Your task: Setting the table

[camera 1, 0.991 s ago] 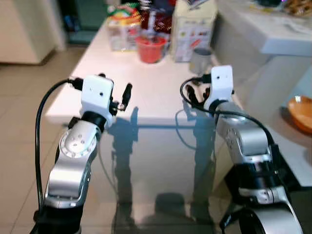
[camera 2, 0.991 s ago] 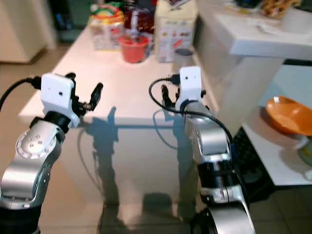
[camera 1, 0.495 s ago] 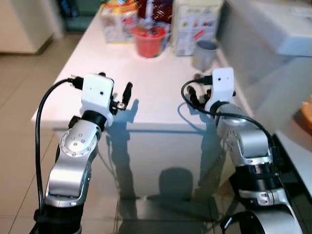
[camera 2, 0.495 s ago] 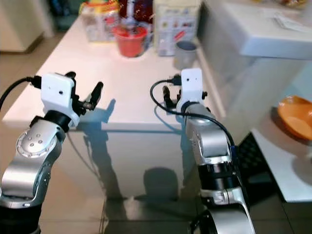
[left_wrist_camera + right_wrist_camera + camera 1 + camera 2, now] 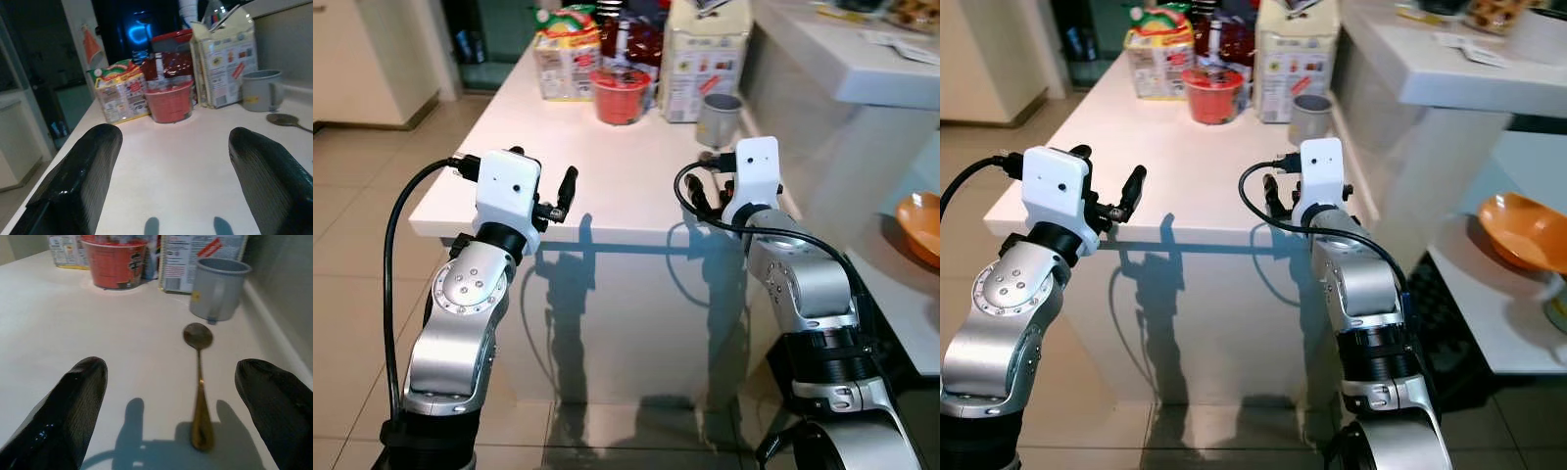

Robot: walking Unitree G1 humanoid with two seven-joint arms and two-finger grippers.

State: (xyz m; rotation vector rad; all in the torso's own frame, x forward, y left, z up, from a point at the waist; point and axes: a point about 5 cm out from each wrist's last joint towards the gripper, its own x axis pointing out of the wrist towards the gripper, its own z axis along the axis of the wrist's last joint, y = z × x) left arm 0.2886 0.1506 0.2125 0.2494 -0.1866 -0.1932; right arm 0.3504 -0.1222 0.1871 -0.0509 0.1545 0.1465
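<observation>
While we are standing at the near end of the white table (image 5: 636, 186), we are holding both arms up over its front edge. Our left gripper (image 5: 171, 161) is hanging above the near left part of the tabletop with its two fingers spread wide and nothing between them. Our right gripper (image 5: 171, 396) is hovering over the near right part, its fingers likewise spread wide and holding nothing.

A spoon (image 5: 198, 382) is lying flat on the table just ahead of our right gripper, its bowl pointing away from us toward a grey mug (image 5: 217, 286). The mug is standing upright just beyond the spoon's bowl, close to the table's right edge, where a pale counter wall (image 5: 803, 108) is rising alongside.

Farther back, things are crowding the far end of the table: a red cup (image 5: 620, 95) with a printed band, a white carton (image 5: 705, 59) just beside the mug, a colourful packet (image 5: 566, 61) on the left, and a dark red plastic bag behind the cup. Off to our right, an orange bowl (image 5: 1520, 232) is sitting on a lower white surface, well apart from the table.
</observation>
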